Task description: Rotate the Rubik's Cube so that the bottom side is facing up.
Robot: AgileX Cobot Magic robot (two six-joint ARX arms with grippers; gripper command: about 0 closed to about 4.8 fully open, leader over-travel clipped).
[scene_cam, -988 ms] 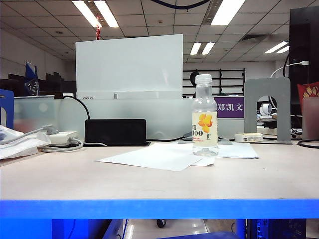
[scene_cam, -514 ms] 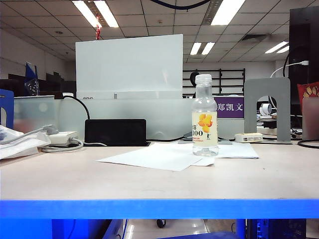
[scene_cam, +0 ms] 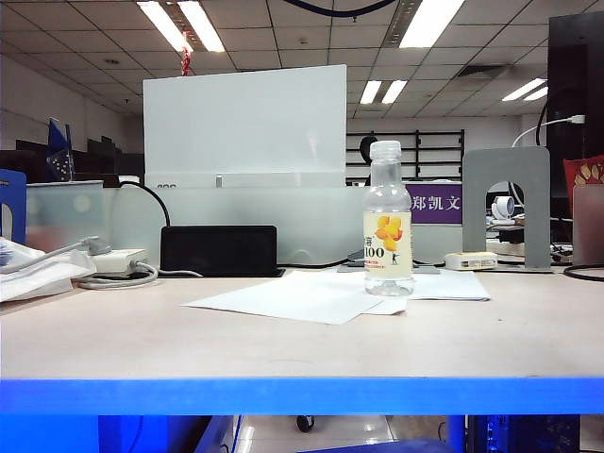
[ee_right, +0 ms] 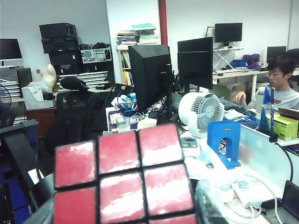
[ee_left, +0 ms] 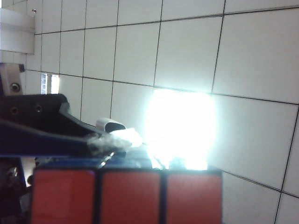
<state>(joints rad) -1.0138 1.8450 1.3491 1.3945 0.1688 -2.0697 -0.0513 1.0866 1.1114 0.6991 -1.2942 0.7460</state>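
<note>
The Rubik's Cube (ee_left: pixel 126 196) fills the near edge of the left wrist view, its red face toward the camera and ceiling panels behind it. My left gripper's own fingers are hidden there; the cube sits right where its jaws are, held up in the air. In the right wrist view the Rubik's Cube (ee_right: pixel 124 172) shows a glossy red face. My right gripper (ee_right: pixel 124 207) has a dark finger on one side and a tape-wrapped finger (ee_right: pixel 210 200) on the other, both against the cube. Neither arm nor the cube appears in the exterior view.
On the table stand a clear bottle (scene_cam: pixel 388 222) on white paper sheets (scene_cam: pixel 311 294), a black box (scene_cam: pixel 218 250) and a grey bookend (scene_cam: pixel 506 203). Cables and a power strip (scene_cam: pixel 113 264) lie at the left. A dark taped arm part (ee_left: pixel 56 130) crosses the left wrist view.
</note>
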